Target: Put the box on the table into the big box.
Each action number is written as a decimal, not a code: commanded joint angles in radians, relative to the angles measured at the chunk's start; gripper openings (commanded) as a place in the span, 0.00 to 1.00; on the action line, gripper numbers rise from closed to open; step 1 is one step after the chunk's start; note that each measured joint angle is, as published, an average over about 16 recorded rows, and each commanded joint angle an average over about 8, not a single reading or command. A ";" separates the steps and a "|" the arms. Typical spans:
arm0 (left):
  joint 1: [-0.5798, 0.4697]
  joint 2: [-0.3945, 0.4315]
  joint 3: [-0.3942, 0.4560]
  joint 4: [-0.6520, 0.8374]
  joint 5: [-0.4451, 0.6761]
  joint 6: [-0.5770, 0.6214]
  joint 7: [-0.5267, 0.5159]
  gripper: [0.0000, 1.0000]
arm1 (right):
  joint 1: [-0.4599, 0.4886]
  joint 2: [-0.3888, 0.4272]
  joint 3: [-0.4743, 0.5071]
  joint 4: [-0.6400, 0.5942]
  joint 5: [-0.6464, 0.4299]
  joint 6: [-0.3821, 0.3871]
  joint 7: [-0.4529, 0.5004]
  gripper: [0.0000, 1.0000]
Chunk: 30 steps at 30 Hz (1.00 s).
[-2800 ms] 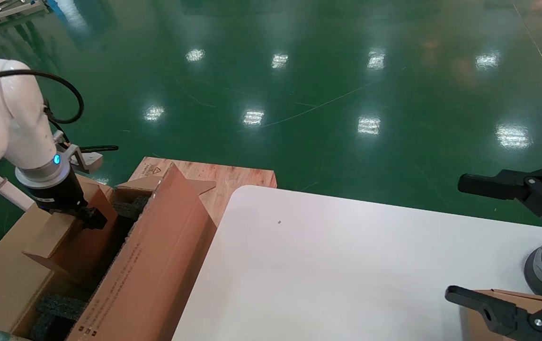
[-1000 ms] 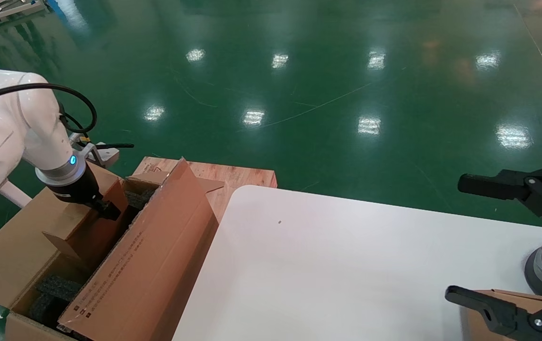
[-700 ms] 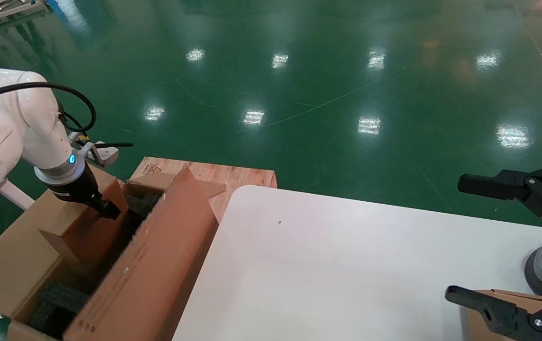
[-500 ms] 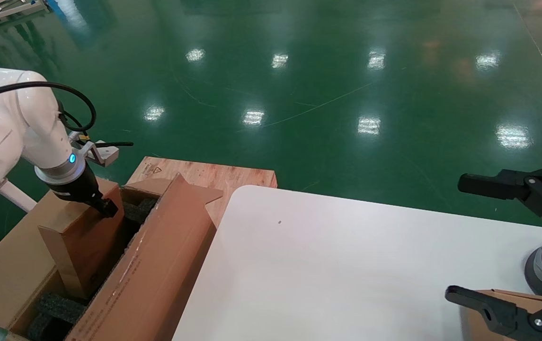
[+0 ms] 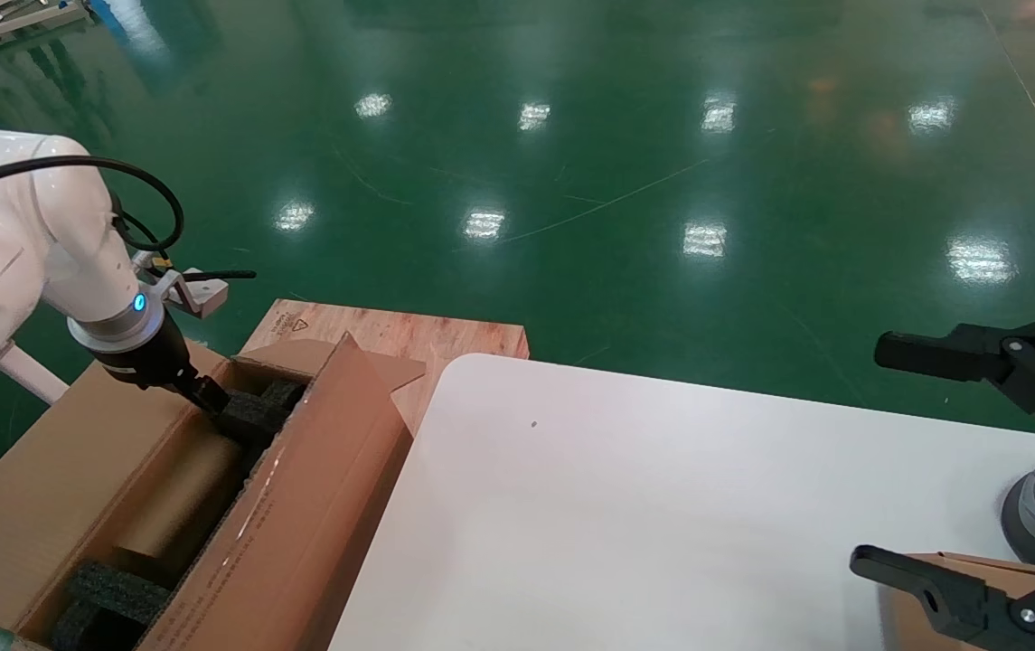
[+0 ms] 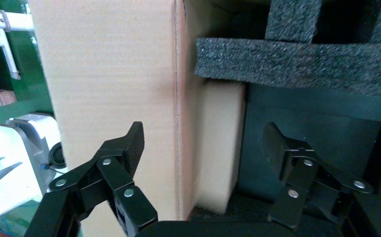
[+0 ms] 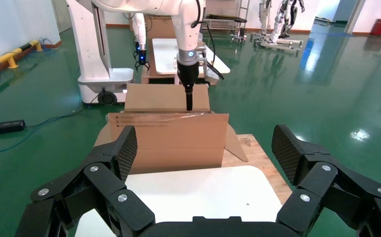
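Hovering my left hand (image 6: pixel 203 148) open inside the big box (image 5: pixel 300 506), I am leaving the box (image 5: pixel 178 493) lying flat between its foam blocks (image 5: pixel 255 411). My right hand (image 7: pixel 206 153) is idling open over the white tabletop (image 5: pixel 662 506).

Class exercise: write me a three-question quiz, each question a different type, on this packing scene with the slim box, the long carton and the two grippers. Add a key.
1. True or false: the box lies inside the big box, between the black foam blocks.
2. The left gripper is: A) shut on the box; B) open above the carton's far end; C) resting on the table.
3. Fill in: the right gripper is parked with its fingers ____.

Key: 1 true; 2 B; 3 open.
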<state>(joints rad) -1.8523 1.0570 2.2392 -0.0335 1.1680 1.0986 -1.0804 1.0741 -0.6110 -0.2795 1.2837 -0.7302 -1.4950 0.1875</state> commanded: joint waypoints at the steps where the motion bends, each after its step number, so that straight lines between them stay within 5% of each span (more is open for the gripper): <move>1: 0.001 0.000 0.001 0.000 0.000 0.000 -0.001 1.00 | 0.000 0.000 0.000 0.000 0.000 0.000 0.000 1.00; 12: -0.088 0.007 -0.053 -0.001 -0.051 0.021 0.100 1.00 | 0.000 0.000 0.000 0.000 0.000 0.000 0.000 1.00; 22: -0.246 -0.048 -0.142 -0.063 -0.169 0.161 0.330 1.00 | 0.000 0.000 0.000 0.000 0.000 0.000 0.000 1.00; 30: -0.352 -0.179 -0.242 -0.185 -0.326 0.332 0.577 1.00 | 0.000 0.000 0.000 0.000 0.000 0.000 0.000 1.00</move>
<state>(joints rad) -2.1838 0.9059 2.0171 -0.1932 0.8738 1.3974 -0.5530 1.0741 -0.6110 -0.2795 1.2837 -0.7302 -1.4950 0.1875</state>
